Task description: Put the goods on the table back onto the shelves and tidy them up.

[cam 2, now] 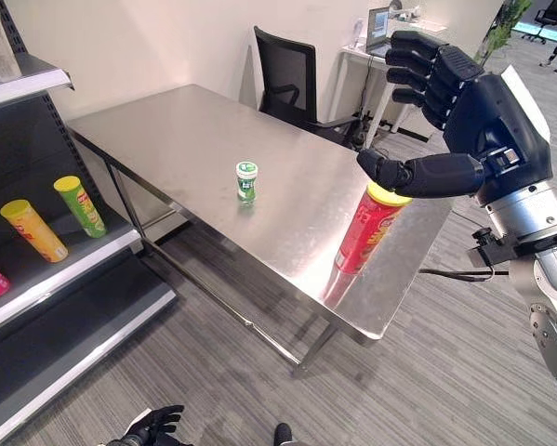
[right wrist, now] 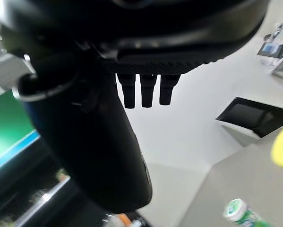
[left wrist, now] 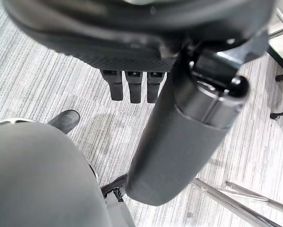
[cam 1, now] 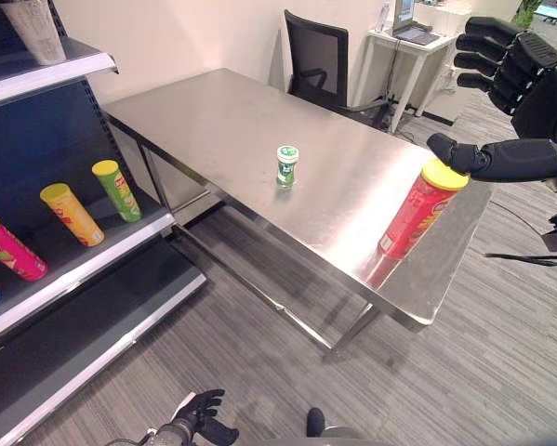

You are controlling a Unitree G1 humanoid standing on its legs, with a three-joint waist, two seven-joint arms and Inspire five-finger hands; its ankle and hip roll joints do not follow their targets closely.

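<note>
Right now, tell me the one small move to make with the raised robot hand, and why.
Probably lower the right robot hand and curl it round the red can. The hand is open, its thumb right at the can's yellow lid, and nothing is gripped; the can stands upright near the table edge.

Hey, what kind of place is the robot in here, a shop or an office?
Probably an office room set up as a mock shop: a retail-style shelf holding snack cans, a steel table, and an office chair by a desk with a laptop.
</note>
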